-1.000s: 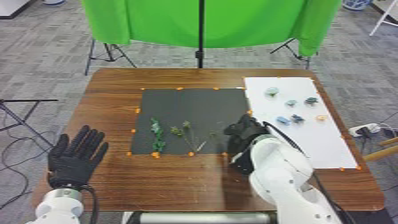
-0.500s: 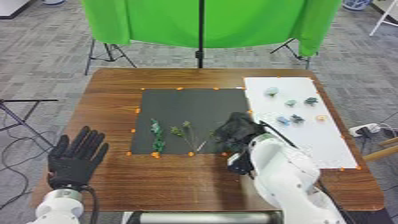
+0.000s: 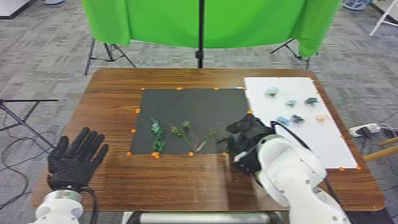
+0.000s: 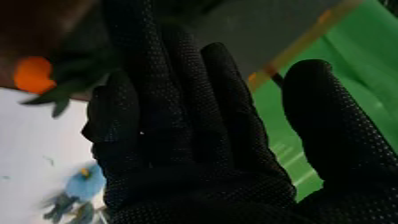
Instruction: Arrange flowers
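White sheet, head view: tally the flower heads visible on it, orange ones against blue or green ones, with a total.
Orange flower heads: 1
Blue or green flower heads: 5
Total: 6

The table (image 3: 160,185) bears a dark mat (image 3: 188,106), white sheet (image 3: 327,147).

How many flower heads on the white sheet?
6 visible. Farther: a pale one, a smaller one, a dark one. Nearer: a light-blue one, a darker-blue one, an orange one. The right hand may hide more.
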`<control>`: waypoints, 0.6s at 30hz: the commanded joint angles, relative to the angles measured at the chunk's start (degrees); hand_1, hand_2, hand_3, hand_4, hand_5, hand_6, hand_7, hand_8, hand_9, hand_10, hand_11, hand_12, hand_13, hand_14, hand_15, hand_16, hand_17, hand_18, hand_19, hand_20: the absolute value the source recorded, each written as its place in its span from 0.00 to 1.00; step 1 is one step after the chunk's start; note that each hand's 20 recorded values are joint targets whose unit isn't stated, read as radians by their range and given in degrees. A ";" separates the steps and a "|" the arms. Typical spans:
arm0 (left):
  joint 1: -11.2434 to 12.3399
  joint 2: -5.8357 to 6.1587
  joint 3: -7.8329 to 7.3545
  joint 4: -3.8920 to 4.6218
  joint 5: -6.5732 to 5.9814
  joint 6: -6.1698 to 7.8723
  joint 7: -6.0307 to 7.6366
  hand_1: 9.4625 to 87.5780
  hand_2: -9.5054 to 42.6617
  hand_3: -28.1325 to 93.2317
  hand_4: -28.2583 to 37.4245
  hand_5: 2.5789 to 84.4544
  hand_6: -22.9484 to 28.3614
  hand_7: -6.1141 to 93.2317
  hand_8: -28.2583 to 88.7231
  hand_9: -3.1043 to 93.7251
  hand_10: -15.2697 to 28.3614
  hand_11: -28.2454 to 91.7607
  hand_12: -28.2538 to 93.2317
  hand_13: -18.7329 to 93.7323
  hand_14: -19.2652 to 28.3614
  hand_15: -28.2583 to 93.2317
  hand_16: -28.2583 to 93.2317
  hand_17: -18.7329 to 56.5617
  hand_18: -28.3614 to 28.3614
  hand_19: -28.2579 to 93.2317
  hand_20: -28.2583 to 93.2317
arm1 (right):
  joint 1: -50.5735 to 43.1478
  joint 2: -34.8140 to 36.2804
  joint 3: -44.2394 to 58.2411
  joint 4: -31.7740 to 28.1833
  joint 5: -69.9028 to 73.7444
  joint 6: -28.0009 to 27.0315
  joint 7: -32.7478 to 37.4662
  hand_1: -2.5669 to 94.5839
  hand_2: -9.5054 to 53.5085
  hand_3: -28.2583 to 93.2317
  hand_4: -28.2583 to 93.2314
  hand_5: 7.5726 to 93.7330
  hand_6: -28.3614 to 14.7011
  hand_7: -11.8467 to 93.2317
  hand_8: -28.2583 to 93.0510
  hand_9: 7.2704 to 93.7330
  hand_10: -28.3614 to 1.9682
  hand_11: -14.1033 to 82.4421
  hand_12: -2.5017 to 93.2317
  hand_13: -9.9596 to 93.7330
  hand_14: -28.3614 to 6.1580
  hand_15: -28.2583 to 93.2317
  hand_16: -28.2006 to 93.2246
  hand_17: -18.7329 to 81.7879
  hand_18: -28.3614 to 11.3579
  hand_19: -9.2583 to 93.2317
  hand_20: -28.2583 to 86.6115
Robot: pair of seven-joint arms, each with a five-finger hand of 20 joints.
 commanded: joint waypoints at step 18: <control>0.74 -0.15 0.28 0.25 -0.92 1.19 0.06 0.19 0.53 0.84 0.00 0.53 0.62 0.21 0.15 0.44 0.68 0.44 0.32 0.45 0.68 0.47 0.18 0.18 0.73 0.54 0.34 | 3.69 -0.13 -3.42 2.04 -7.42 -15.97 -9.70 0.31 0.32 0.84 0.06 0.70 0.35 0.18 0.14 0.52 0.16 0.20 0.13 0.62 0.24 0.59 0.38 0.48 0.06 0.96 0.53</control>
